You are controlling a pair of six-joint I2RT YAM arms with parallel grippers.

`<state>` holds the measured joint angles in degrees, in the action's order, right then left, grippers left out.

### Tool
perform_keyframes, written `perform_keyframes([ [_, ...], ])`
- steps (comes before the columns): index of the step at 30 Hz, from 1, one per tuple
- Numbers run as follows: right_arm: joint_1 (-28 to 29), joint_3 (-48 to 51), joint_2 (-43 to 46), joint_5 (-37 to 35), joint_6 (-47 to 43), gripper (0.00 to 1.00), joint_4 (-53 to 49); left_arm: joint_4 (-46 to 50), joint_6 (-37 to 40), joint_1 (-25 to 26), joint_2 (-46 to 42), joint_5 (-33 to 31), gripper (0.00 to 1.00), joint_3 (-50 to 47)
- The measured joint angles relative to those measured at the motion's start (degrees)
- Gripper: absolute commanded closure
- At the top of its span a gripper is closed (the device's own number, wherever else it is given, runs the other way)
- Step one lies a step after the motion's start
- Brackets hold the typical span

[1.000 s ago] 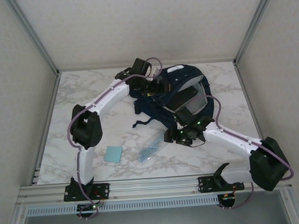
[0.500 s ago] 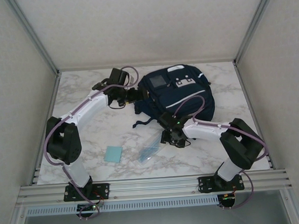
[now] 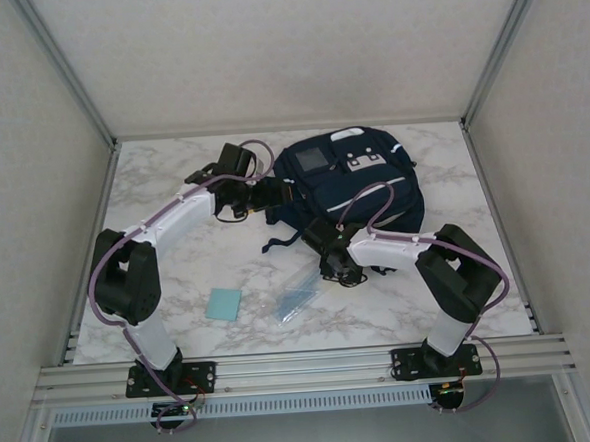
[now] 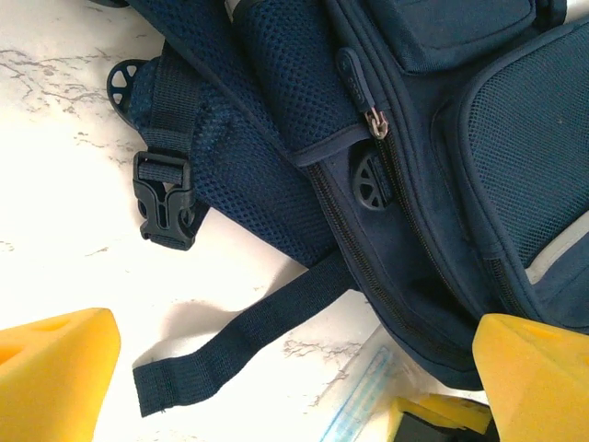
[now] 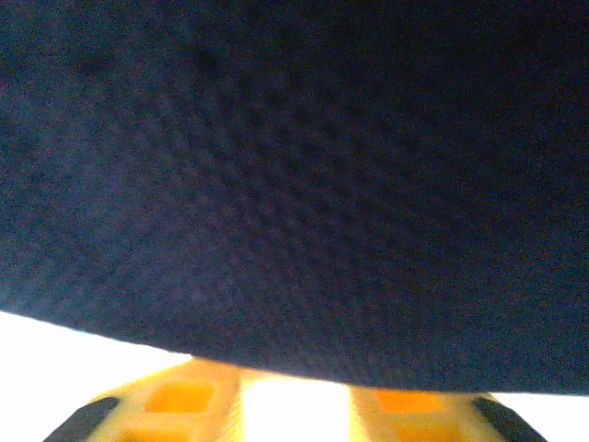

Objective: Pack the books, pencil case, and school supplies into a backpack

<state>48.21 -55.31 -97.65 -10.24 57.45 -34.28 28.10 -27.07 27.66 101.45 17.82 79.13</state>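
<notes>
Navy-blue striped fabric backpack (image 3: 358, 182) lies on marble counter (image 3: 179, 288), 1 o'clock of centre. Left tool (image 3: 276, 194) at backpack's 9 o'clock edge, spread wide, empty. Right tool (image 3: 338, 266) at backpack's 6 o'clock edge; its opening cannot be told. Clear plastic packet (image 3: 298, 299) and light-blue square pad (image 3: 223, 304) at counter's 6 to 7 o'clock.

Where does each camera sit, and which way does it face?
Top external: above and behind the bases, looking down at table, backpack and both arms.
Left wrist: on the left arm, facing the backpack's mesh side and straps; two yellow fingers at the bottom corners.
Right wrist: close against dark mesh fabric; yellow fingers at the bottom edge.
Shared: top and left wrist both show backpack and clear packet.
</notes>
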Motion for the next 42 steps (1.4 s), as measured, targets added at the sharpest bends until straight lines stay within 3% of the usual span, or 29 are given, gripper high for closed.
perform_keyframes([
  [1,0.0,0.0,0.0,-0.1,-0.3,0.98,0.0,-0.1,0.0,0.0,-0.1,0.0,0.02,-0.3],
  [2,0.0,-0.2,0.0,0.0,-1.0,1.00,-0.2,-0.3,0.0,-0.1,-0.2,0.0,0.03,-0.7],
  [26,-1.9,-13.7,3.8,5.9,-26.5,1.00,2.3,-8.2,0.3,-2.3,-6.9,4.6,0.05,-9.9],
  [33,-7.6,-13.7,3.8,6.1,-31.9,1.00,2.5,-17.8,0.0,-2.3,-6.3,12.6,0.07,-15.6],
  [42,-12.0,-12.0,4.3,11.1,-38.3,1.00,7.3,-31.1,-1.5,-2.3,2.2,21.6,0.14,-16.7],
])
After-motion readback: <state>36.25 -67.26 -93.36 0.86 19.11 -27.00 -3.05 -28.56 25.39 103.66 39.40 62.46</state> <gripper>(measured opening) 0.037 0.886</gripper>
